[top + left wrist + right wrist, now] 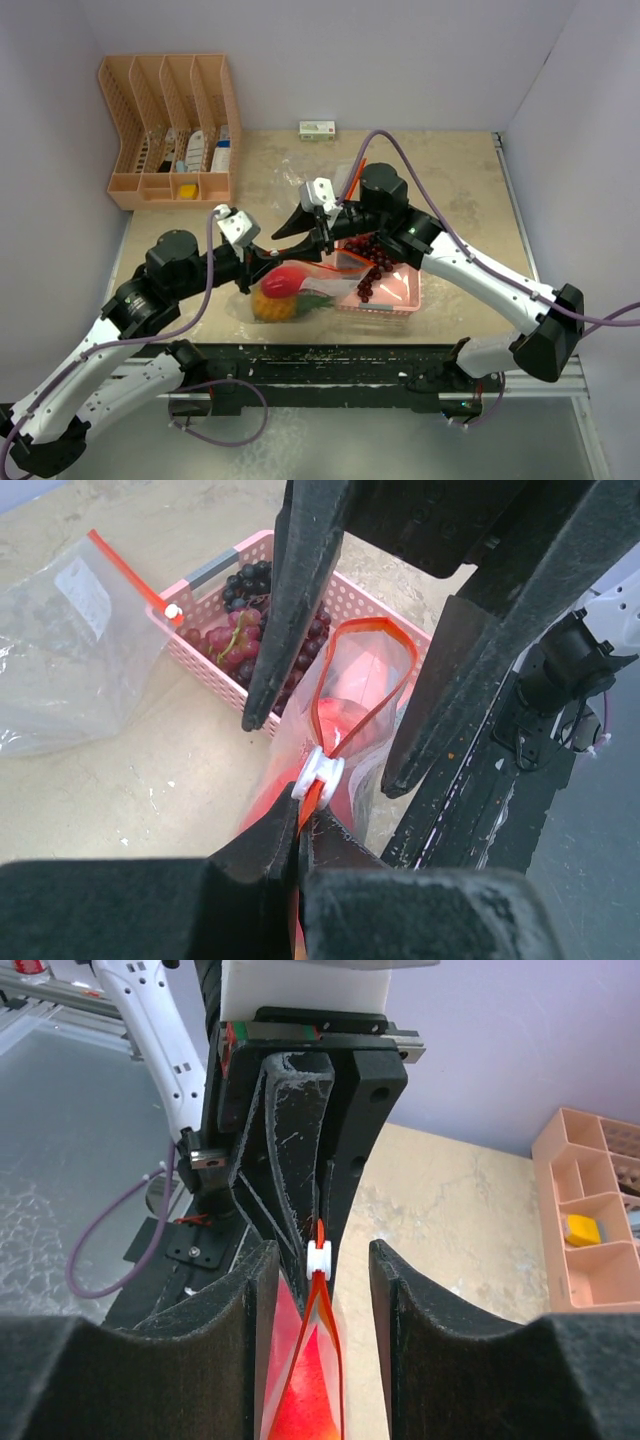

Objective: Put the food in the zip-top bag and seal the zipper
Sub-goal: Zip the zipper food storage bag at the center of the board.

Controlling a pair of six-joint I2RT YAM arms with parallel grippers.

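The bag (322,296) stands mid-table, near the front edge and just left of the pink tray (403,300). Red and orange food (283,283) shows through its clear wall. A green-leaved piece (312,298) lies low in it on the right.

The left gripper (300,830) is clenched on the bag's top edge. It pinches the red zipper strip right at the white slider (322,770), which sits just past its fingertips. From there the zipper opens into a loop, so the mouth gapes on the tray side.

The right gripper (322,1252) comes in from the right and faces the left one. Its jaws are released, one on each side of the zipper strip, with a gap showing on both sides. It holds nothing. In the right wrist view the slider lies between its fingertips, close against the left gripper.

Dark purple and reddish grapes (238,630) lie in the tray, outside the bag. The tray touches or nearly touches the bag's right side; I cannot tell which.

A second bag (70,630), flat and empty, lies on the table (455,190) beyond the tray. An orange organizer (170,120) stands at the far left corner. A small box (317,129) sits against the far wall.
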